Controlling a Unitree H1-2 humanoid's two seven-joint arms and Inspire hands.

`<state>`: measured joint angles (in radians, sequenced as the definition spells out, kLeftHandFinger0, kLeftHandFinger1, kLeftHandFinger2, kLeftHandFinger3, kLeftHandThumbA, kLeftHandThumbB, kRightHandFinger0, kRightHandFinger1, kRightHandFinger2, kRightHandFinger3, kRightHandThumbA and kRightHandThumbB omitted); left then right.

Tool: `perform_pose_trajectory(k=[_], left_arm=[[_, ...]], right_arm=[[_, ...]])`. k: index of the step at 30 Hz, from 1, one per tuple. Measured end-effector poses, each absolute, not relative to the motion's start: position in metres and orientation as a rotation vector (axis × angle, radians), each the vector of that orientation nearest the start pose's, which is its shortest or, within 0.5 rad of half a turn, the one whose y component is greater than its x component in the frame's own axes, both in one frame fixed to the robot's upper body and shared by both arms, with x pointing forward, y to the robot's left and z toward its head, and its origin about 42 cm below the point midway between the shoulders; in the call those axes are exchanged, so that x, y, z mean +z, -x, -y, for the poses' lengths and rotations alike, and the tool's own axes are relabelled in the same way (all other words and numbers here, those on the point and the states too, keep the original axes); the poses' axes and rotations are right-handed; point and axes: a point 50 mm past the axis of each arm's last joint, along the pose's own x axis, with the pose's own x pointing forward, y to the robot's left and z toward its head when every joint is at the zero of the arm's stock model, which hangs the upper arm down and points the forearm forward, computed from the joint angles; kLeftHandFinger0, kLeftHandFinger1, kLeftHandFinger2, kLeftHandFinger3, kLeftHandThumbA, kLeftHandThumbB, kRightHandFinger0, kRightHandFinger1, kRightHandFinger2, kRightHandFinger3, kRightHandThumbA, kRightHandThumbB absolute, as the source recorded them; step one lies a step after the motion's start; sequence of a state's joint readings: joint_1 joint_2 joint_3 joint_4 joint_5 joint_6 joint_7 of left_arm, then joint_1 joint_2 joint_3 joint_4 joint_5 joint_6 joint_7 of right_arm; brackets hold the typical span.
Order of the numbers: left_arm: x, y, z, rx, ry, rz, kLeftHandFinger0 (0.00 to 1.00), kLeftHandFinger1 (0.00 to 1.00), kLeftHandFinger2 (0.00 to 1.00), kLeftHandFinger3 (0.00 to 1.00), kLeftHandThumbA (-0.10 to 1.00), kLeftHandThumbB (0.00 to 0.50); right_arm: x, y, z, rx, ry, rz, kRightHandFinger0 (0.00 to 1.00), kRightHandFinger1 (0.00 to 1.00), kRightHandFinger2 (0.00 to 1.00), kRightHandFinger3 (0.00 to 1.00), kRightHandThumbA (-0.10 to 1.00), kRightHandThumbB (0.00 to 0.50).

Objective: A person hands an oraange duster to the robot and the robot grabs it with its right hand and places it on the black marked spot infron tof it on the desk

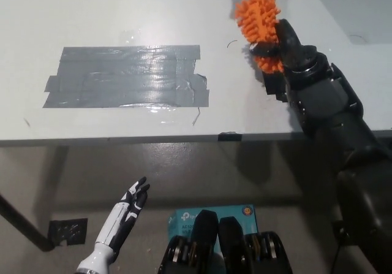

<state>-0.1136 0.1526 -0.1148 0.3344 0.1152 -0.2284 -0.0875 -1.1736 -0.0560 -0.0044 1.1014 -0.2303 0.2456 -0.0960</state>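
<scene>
The orange duster [258, 26], a shaggy head on a thin handle, is held over the far right of the white desk [122, 16]. My black right hand [288, 47] is shut on its lower part, and the handle points up toward the top edge. A patch of dark grey tape lies flat on the desk well to the left of the duster. My white left hand [125, 209] hangs below the desk's front edge at the lower left, fingers straight and apart, holding nothing.
The desk's front edge [184, 138] runs across the middle of the view. Below it, on the floor, lie a teal box [184, 222] and a small black plate [67, 230]. A dark table leg [21, 225] slants at the lower left.
</scene>
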Motion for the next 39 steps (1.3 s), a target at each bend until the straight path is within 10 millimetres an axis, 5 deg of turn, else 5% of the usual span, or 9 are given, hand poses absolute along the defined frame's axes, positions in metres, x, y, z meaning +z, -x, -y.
perform_pose_trajectory(k=[2,3,5,7,14,22,33,35,39], left_arm=[[0.05,-0.311,-0.228,-0.24,-0.278,-0.01,0.98,1.0,1.0,1.0,0.97,0.137],[0.05,-0.311,-0.228,-0.24,-0.278,-0.01,0.98,1.0,1.0,1.0,0.97,0.136],[0.05,-0.31,-0.228,-0.24,-0.278,-0.011,0.97,1.0,1.0,1.0,0.97,0.13],[0.05,-0.31,-0.228,-0.24,-0.278,-0.013,0.97,1.0,1.0,1.0,0.97,0.129],[0.049,-0.31,-0.228,-0.239,-0.278,-0.014,0.96,1.0,1.0,1.0,0.95,0.121],[0.055,-0.311,-0.229,-0.24,-0.284,0.002,0.96,1.0,1.0,1.0,0.96,0.115],[0.055,-0.312,-0.23,-0.239,-0.288,-0.004,0.94,1.0,1.0,1.0,0.96,0.11],[0.055,-0.312,-0.23,-0.24,-0.288,-0.003,0.95,1.0,1.0,1.0,0.94,0.112],[0.056,-0.314,-0.23,-0.24,-0.29,0.002,0.94,1.0,1.0,1.0,0.94,0.106]], right_arm=[[0.294,-0.573,0.129,0.048,0.408,-0.107,0.06,0.44,0.75,0.64,-0.1,0.205],[0.294,-0.572,0.128,0.049,0.403,-0.098,0.23,0.39,0.69,0.63,-0.1,0.203],[0.296,-0.567,0.124,0.054,0.388,-0.069,0.05,0.24,0.63,0.63,-0.1,0.2],[0.296,-0.564,0.122,0.057,0.378,-0.053,0.01,0.24,0.66,0.65,-0.1,0.2],[0.317,-0.546,0.123,0.05,0.337,0.056,0.02,0.51,0.89,0.91,-0.1,0.17],[0.357,-0.533,0.156,-0.009,0.323,0.156,0.04,0.53,0.9,0.85,-0.1,0.16],[0.303,-0.528,0.213,-0.082,0.421,0.021,0.2,0.64,0.94,0.88,-0.1,0.157],[0.296,-0.53,0.217,-0.083,0.453,-0.001,0.19,0.57,0.85,0.86,-0.1,0.151],[0.276,-0.534,0.221,-0.079,0.508,-0.071,0.13,0.57,0.88,0.89,-0.1,0.161]])
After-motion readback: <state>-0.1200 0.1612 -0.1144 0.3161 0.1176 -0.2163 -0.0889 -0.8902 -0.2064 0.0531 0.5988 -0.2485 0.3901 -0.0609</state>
